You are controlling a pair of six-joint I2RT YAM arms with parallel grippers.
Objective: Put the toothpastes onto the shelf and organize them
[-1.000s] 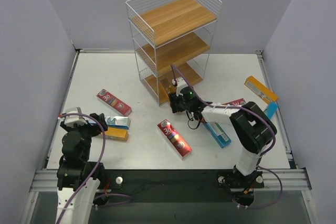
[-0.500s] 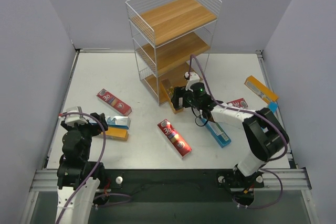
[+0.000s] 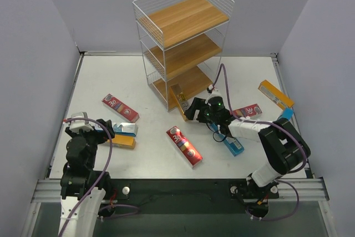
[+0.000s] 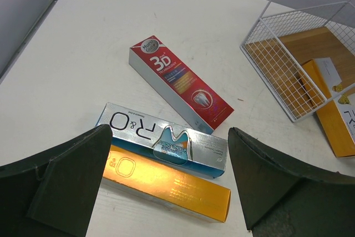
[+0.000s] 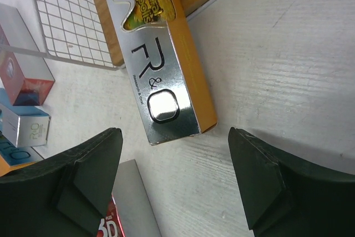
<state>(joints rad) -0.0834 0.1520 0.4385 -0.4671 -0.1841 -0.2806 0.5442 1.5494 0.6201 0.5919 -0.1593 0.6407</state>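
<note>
The shelf stands at the back centre. An orange-and-silver toothpaste carton lies with its far end on the bottom board and its near end on the table. My right gripper is open and empty just in front of that carton's near end. My left gripper is open and empty above a silver-teal carton and an orange carton. A red "3D" carton lies beyond them.
Another red carton lies at centre front. A blue carton and a red one lie beside the right arm. An orange carton and a blue one sit at the right edge.
My right gripper has drawn back from the shelf toward the near right. The orange-and-silver carton stays at the bottom tier. The left arm has not moved.
</note>
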